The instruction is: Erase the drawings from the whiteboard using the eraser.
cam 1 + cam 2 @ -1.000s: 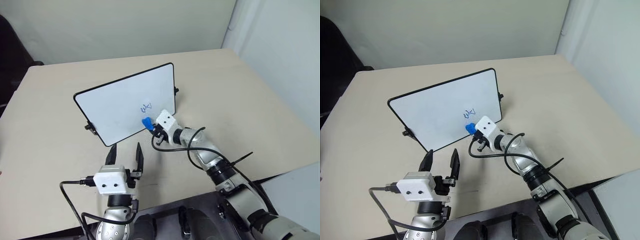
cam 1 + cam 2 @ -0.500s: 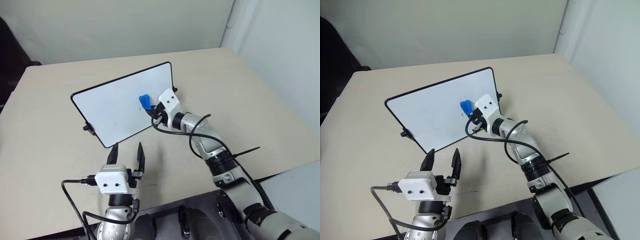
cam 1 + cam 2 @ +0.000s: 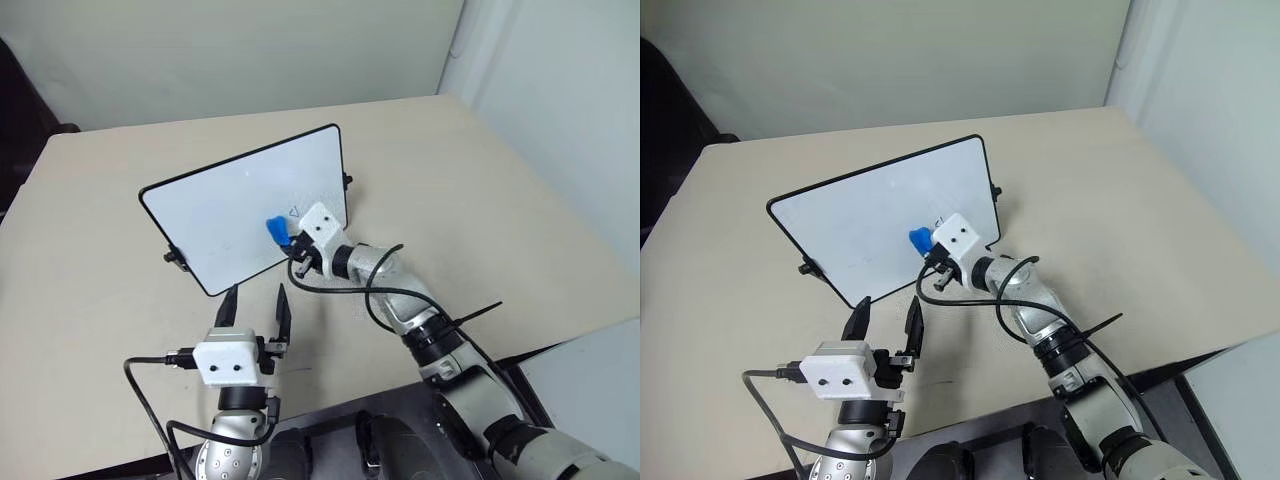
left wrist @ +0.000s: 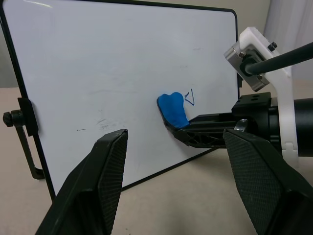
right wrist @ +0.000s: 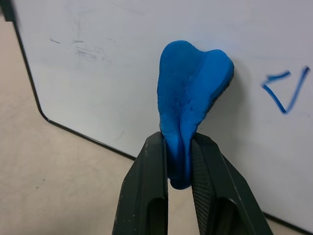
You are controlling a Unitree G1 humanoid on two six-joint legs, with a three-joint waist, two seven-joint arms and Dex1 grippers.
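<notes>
The whiteboard (image 3: 225, 205) stands tilted back on the table. A small blue V-shaped stroke (image 5: 283, 87) of the drawings shows on it, just right of the eraser (image 5: 193, 105). My right gripper (image 5: 180, 164) is shut on the blue eraser (image 3: 276, 231), which bulges out of the fingers and presses on the lower right part of the board. My left gripper (image 3: 255, 300) hovers open in front of the board's lower edge with nothing in it. The left wrist view has the eraser (image 4: 172, 108) and the stroke (image 4: 190, 98) side by side on the board.
The beige table (image 3: 480, 190) stretches to the right and behind the board. A black knob (image 3: 172, 256) sticks out at the board's left side. Black cables loop from both wrists. Faint grey smudges (image 4: 102, 122) mark the board's left half.
The right gripper swept the eraser up over the blue scribble, then back down and to the left. Most of the scribble is gone. The left gripper kept still.
</notes>
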